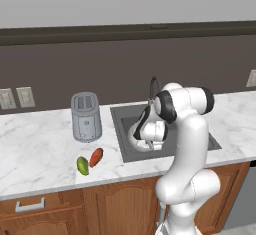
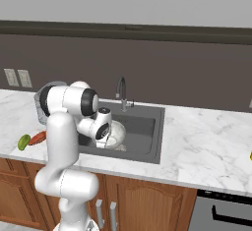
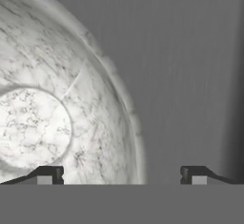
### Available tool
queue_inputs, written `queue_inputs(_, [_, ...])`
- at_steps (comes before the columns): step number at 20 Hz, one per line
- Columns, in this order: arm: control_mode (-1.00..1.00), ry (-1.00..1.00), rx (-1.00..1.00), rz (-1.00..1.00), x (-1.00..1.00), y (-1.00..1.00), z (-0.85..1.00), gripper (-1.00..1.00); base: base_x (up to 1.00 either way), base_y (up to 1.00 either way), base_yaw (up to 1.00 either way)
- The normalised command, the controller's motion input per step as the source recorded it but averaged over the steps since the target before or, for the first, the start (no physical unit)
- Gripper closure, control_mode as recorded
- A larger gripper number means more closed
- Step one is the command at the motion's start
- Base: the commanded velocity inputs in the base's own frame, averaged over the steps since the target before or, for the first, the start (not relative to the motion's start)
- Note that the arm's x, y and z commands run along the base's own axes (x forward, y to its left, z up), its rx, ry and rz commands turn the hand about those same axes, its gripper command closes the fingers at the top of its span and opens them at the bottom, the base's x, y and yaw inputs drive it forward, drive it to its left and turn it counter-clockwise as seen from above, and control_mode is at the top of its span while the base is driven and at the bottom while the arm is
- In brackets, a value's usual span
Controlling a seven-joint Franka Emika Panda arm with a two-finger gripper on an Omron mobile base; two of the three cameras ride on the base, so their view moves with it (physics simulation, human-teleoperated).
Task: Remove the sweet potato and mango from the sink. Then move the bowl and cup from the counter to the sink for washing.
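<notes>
Bowl [image 3: 52, 123] resting in the sink [image 1: 125, 129], its rim passing between the two spread fingertips of the hand [image 3: 121, 174], which grips nothing. Mango [image 1: 82, 165] and sweet potato [image 1: 96, 156] lie touching on the worktop [image 1: 35, 149], left of the sink.

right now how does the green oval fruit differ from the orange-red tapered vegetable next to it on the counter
The green-yellow oval mango is rounder and stubbier; the orange-red tapered sweet potato is slimmer, with pointed ends. The mango lies nearer the counter's front edge, and the sweet potato sits a little further back, towards the grey toaster. Both are small, lie side by side on the white marble countertop, and are out of the dark grey sink.
</notes>
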Motion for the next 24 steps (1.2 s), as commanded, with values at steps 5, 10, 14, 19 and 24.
queue_inputs(5, [-1.00, -0.04, 0.00, 0.00, -0.01, 0.00, 0.20, -1.00, 0.00, 0.00, 0.00])
queue_inputs(10, [-1.00, -0.03, 0.00, 0.00, -0.03, 0.00, 0.23, -1.00, 0.00, 0.00, 0.00])
queue_inputs(14, [-1.00, 0.00, 0.00, 0.00, -0.07, 0.00, 0.23, -1.00, 0.00, 0.00, 0.00])
queue_inputs(19, [-1.00, 0.00, 0.00, 0.00, -0.09, 0.00, 0.25, -1.00, 0.00, 0.00, 0.00])
queue_inputs(24, [-1.00, 0.00, 0.00, 0.00, -0.13, 0.00, 0.25, -1.00, 0.00, 0.00, 0.00])
